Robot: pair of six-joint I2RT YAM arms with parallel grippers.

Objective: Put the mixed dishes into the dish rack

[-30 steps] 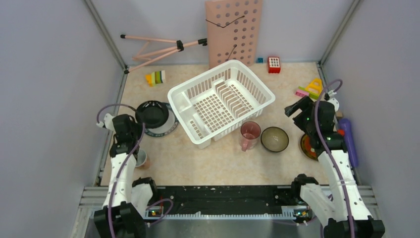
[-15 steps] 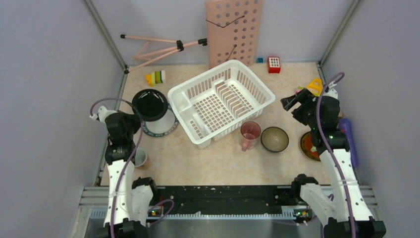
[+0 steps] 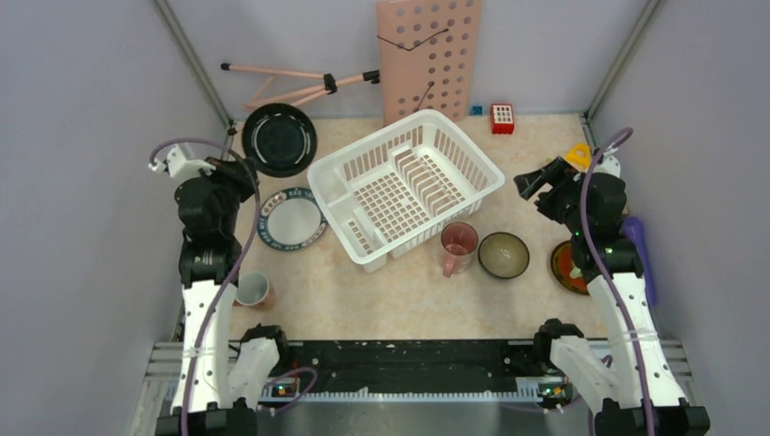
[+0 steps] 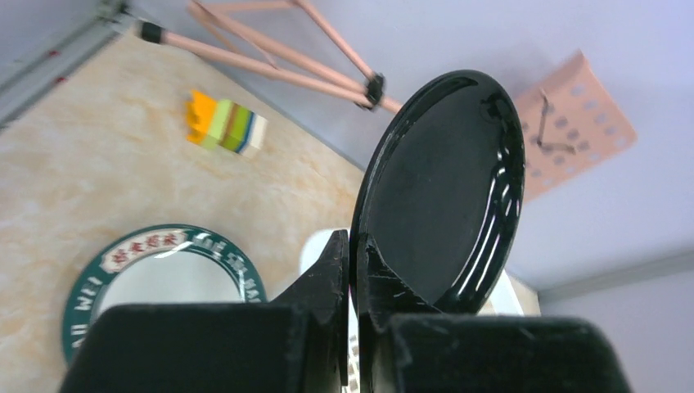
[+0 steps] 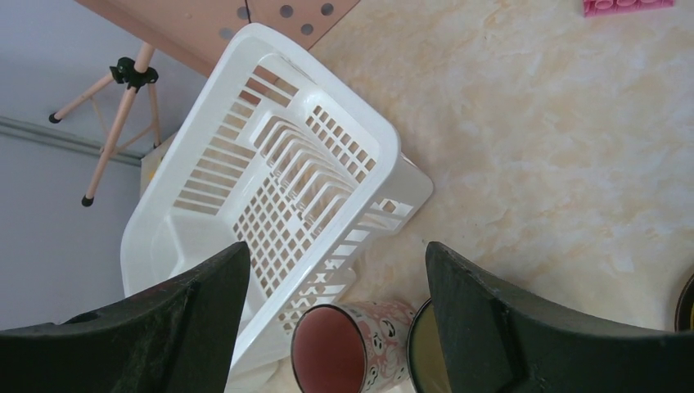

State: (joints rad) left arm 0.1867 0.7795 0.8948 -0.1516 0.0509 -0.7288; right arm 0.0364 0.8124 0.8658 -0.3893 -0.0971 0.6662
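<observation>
Left gripper [image 3: 245,169], seen from above, pinches a black plate [image 3: 280,139] by its rim in the air off the far-left corner of the dish rack [image 3: 370,162], while the right gripper [image 3: 531,184] hangs open and empty on the right. From the left wrist, the jaws bite only a sliver of the glossy, nearly upright rim, so a quick swing could make the plate pivot or slip out. From the right wrist, the dividers [image 5: 301,182] look narrow: a tilted plate may jam or shove the rack toward the pink cup [image 5: 344,348].
</observation>
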